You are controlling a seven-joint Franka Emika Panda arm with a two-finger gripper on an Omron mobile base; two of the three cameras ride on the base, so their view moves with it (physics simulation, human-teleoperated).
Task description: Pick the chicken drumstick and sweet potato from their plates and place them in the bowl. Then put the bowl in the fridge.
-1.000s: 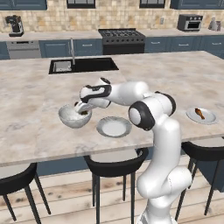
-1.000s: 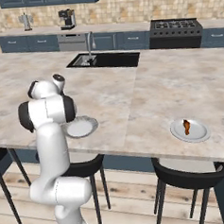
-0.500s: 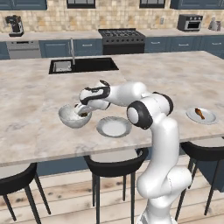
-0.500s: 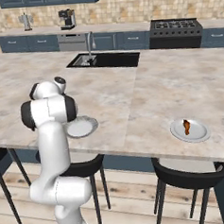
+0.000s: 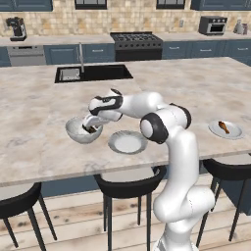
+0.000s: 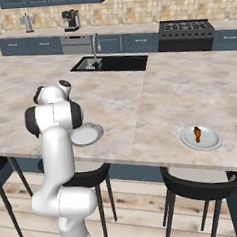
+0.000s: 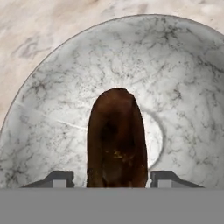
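My gripper hangs inside the bowl on the marble counter; in the hand view its tips stand just clear of the sweet potato between them, so I'd call the jaws spread, though contact is hard to judge; beside the bowl sits a bare plate; the chicken drumstick lies on the other plate, well apart.

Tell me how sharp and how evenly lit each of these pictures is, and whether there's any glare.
Left base view: soft, even light, no hard shadows, the bowl slightly blurry. Right base view: equally flat light, the chicken drumstick small and indistinct on its plate. Hand view: coarse close-up, the sweet potato smeared, faint sheen on the bowl, no strong glare.
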